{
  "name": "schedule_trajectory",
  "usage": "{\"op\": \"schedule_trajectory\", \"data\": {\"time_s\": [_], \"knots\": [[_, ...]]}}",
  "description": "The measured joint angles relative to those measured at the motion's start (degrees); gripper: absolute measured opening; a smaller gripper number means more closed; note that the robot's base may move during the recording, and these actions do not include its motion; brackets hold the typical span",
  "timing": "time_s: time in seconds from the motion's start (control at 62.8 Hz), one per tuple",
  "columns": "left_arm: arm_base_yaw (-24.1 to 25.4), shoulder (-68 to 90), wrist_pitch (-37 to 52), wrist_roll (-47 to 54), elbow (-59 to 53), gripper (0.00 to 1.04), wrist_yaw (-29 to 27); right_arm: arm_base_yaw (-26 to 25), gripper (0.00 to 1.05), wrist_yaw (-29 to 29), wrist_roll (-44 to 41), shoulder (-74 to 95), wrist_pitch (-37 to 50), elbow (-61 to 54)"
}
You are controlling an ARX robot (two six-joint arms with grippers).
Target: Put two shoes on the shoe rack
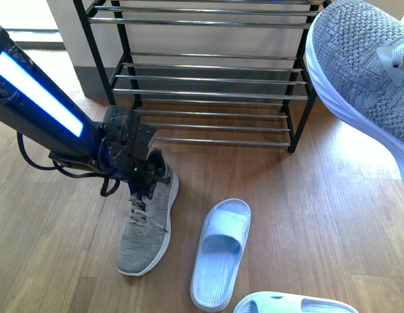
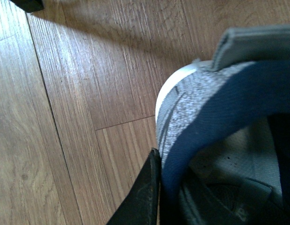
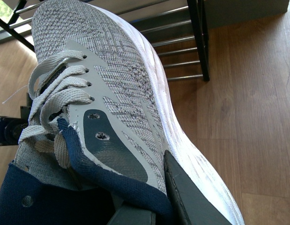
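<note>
Just nxt to floor sneaker (image 1: 146, 228): pale slide (image 1: 221, 251).

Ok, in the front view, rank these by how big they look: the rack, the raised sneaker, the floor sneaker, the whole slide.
1. shoe rack, widest span.
2. raised sneaker, cropped and close to the camera, so its size is inflated.
3. floor sneaker and slide look about alike, so I am not ranking them.

Bright daylight sheens the wood floor (image 2: 74, 61); the close sneaker (image 2: 205, 103) looks soft and blurred.
</note>
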Motion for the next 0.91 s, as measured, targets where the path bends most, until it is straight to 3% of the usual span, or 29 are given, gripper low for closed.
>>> {"op": "schedule_trajectory", "data": {"time_s": [0.127,0.303,0.462,0.557,0.716,0.828,0.908], "knots": [[-0.2,-1.4,3.5,1.6,-3.7,0.02,-2.4,0.0,0.01,0.0,0.0,0.0,0.0,0.0],[-0.2,-5.1,12.2,11.6,-11.4,0.02,-7.7,0.0,0.01,0.0,0.0,0.0,0.0,0.0],[0.5,-11.7,11.7,5.3,-16.8,0.02,-14.1,0.0,0.01,0.0,0.0,0.0,0.0,0.0],[1.9,-15.9,6.8,-6.1,-18.9,0.02,-18.5,0.0,0.01,0.0,0.0,0.0,0.0,0.0],[4.4,-21.3,1.1,-35.6,-24.9,0.02,-23.5,0.0,0.01,0.0,0.0,0.0,0.0,0.0],[4.4,-22.4,-0.7,-63.6,-31.0,0.02,-23.4,0.0,0.01,0.0,0.0,0.0,0.0,0.0],[3.8,-22.3,8.8,-90.6,-38.4,0.02,-19.2,0.0,0.01,0.0,0.0,0.0,0.0,0.0]]}}
